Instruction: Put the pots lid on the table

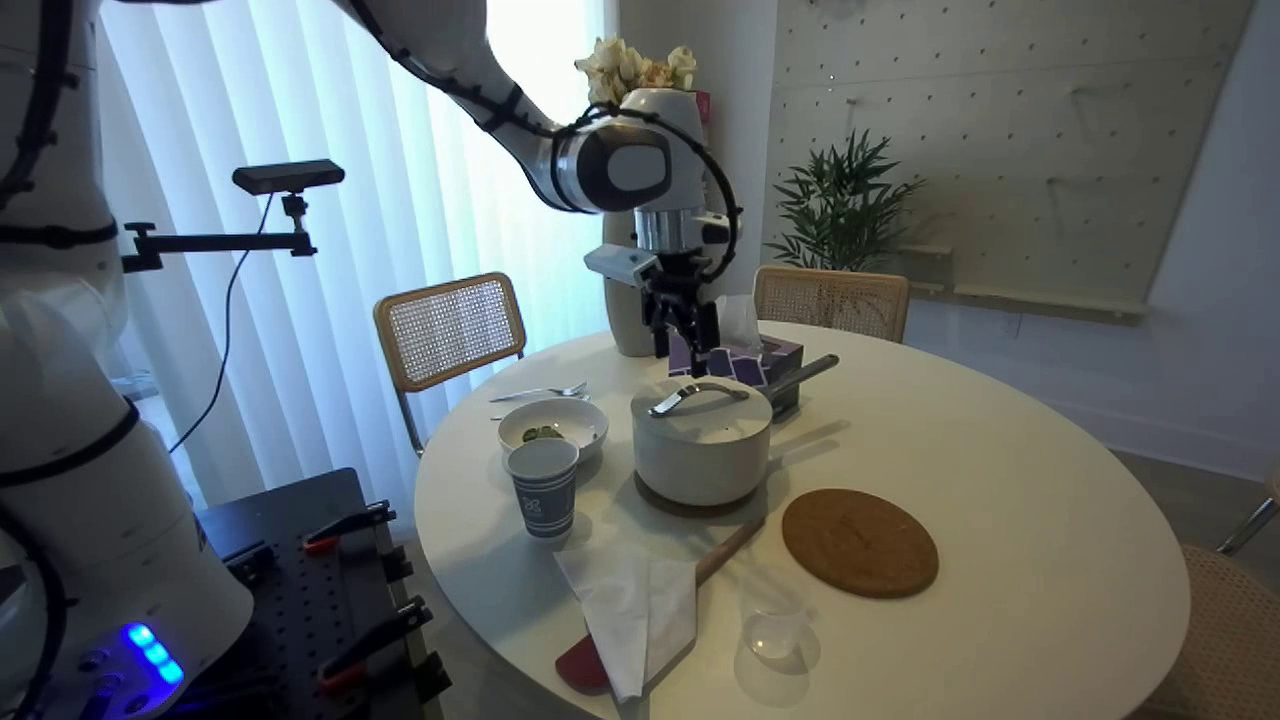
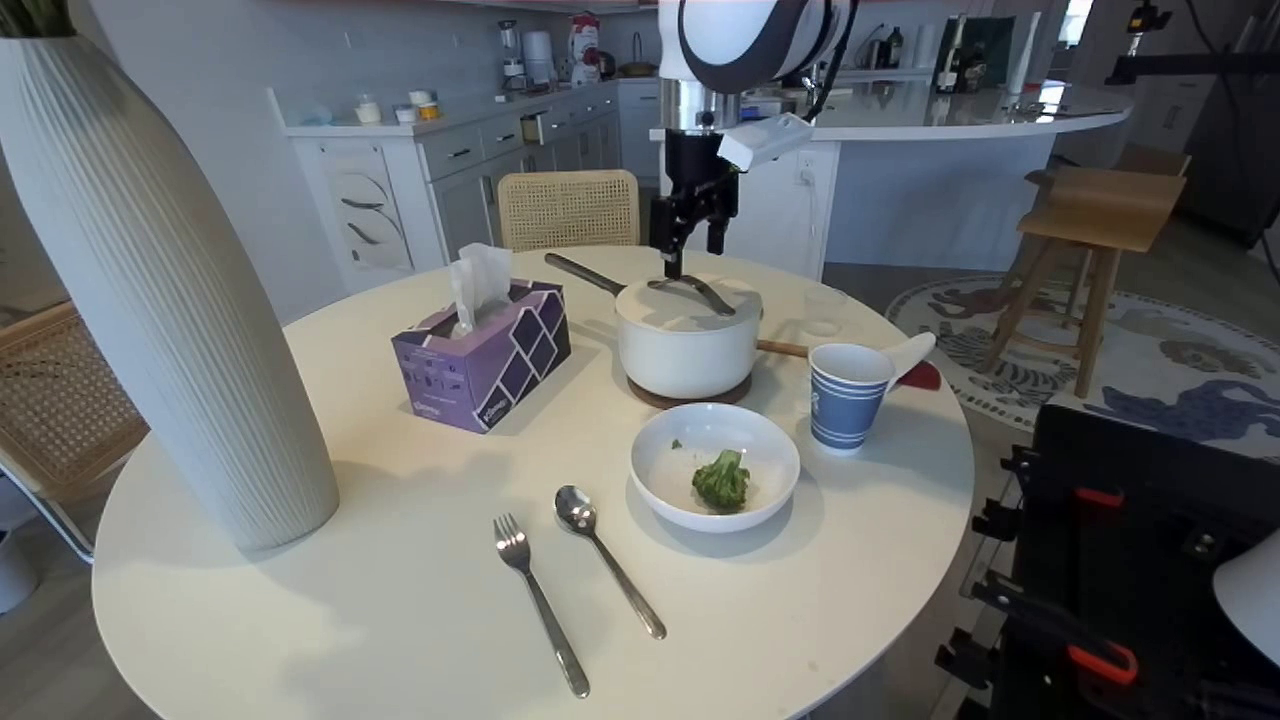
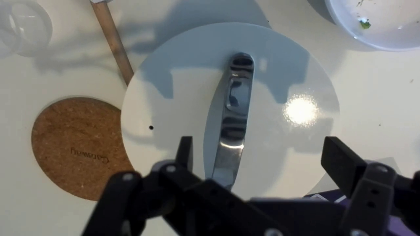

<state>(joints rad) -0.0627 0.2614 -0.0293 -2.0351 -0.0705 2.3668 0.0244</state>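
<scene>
Glossy white rounded arm (image 1: 430, 35), thick black cable (image 1: 735, 205) strapped along it with black bands (image 1: 62, 237). White base (image 1: 135, 560) beyond edge of smooth round white table (image 1: 1020, 490): three glowing blue lights (image 1: 155, 654). Bright silver metal cylinder (image 2: 690, 105) above matte black two-fingered gripper (image 3: 257, 152), pale round screws (image 3: 170, 168), blocky black fingertips (image 3: 186, 149).

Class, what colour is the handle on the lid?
The handle is shiny silver with dark reflections, best seen in the wrist view.

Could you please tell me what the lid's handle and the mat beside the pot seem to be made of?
The handle looks like polished metal, from its mirror-like reflections, though metallic coating is possible. The mat looks like matte cork, from its speckled brown grain.
</scene>
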